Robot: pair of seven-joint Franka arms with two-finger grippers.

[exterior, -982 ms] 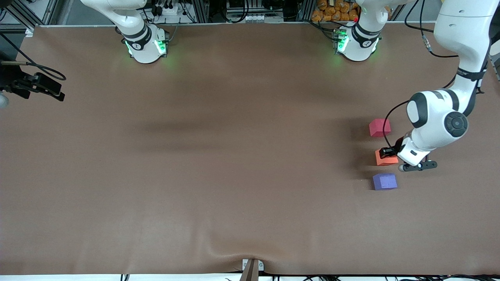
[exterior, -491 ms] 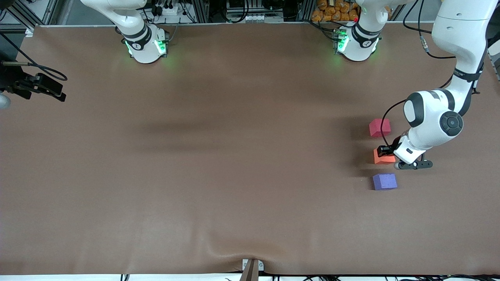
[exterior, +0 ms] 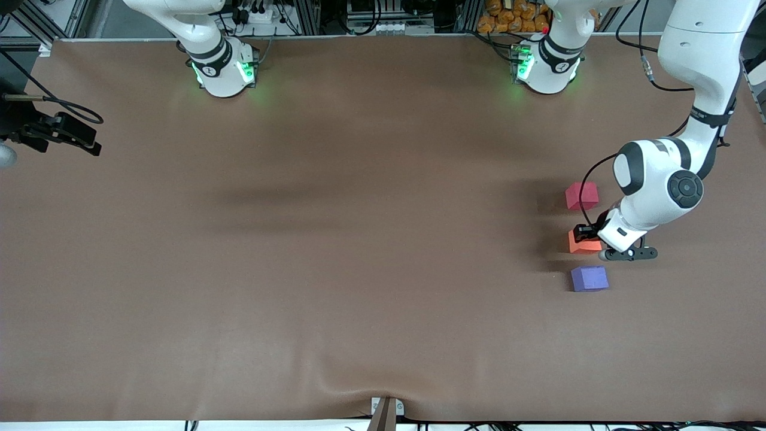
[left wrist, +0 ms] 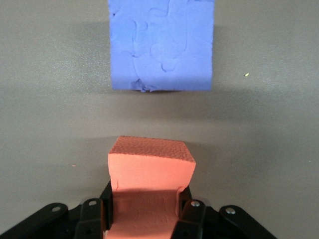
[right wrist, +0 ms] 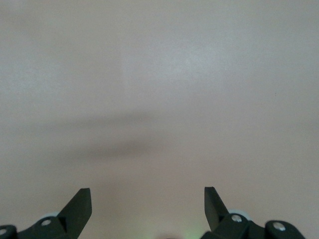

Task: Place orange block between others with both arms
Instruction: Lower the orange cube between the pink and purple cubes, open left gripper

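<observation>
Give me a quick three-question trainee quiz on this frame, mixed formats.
1. True or false: the left gripper is shut on the orange block.
2. Which cube lies nearest the front camera? A) red-pink cube B) purple-blue cube C) orange block
3. Fill in: the right gripper's jaws are ____ with nothing between them.

Key: 1 true; 2 B; 3 open.
</observation>
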